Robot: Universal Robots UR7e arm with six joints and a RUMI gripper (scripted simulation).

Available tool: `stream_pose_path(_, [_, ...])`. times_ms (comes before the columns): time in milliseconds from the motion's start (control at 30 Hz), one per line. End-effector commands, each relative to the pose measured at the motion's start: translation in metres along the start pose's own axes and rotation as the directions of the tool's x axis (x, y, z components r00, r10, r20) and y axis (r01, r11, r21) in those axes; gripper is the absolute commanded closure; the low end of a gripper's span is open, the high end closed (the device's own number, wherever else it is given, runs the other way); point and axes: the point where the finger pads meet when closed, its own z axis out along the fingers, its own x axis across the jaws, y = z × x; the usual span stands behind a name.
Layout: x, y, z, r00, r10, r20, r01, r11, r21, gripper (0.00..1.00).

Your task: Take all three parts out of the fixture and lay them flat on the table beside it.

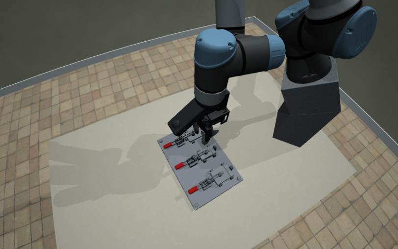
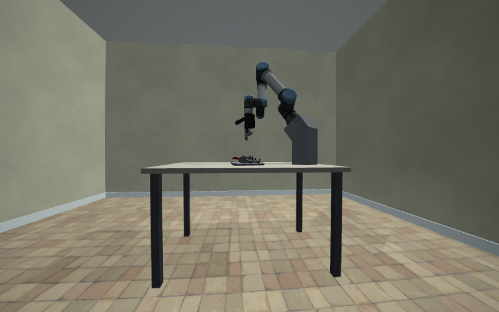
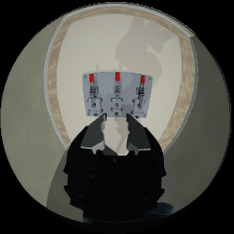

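The fixture, a grey plate (image 1: pixel 217 192) (image 2: pixel 247 164) (image 3: pixel 129 83), lies on the table and bears three flat grey parts in a row: the near part (image 1: pixel 226 176), the middle part (image 1: pixel 210 155) and the far part (image 1: pixel 195 137). A toggle clamp with a red handle stands at each part: near handle (image 1: pixel 192 189) (image 3: pixel 91 78), middle handle (image 1: pixel 179 165) (image 3: pixel 117 76), far handle (image 1: pixel 167 145) (image 3: pixel 143 79). The handles lie low, pointing outward, and the clamp arms reach over the parts. My gripper (image 1: pixel 201 137) (image 2: pixel 246 139) (image 3: pixel 116 113) is open and empty, pointing down, well above the fixture.
The table (image 1: pixel 117 217) (image 2: pixel 206 170) carries the grey robot pedestal (image 1: pixel 310 99) (image 2: pixel 304 147) on the side opposite the red handles. Small locating blocks stand around the parts, and bolts sit near the plate's corners. The clamps rise above the plate.
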Motion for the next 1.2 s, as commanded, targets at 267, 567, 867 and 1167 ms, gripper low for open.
stream_pose_path(267, [-0.001, -0.062, 0.002, 1.0, -0.001, -0.001, 0.001, 1.0, -0.005, 0.72])
stream_pose_path(567, [-0.001, -0.09, 0.002, 1.0, -0.001, -0.001, 0.001, 1.0, -0.005, 0.72])
stream_pose_path(867, [0.0, -0.093, 0.002, 1.0, 0.0, -0.001, 0.0, 1.0, -0.005, 0.72])
stream_pose_path(1167, [0.0, -0.091, 0.009, 1.0, 0.001, -0.001, -0.001, 1.0, -0.008, 0.72])
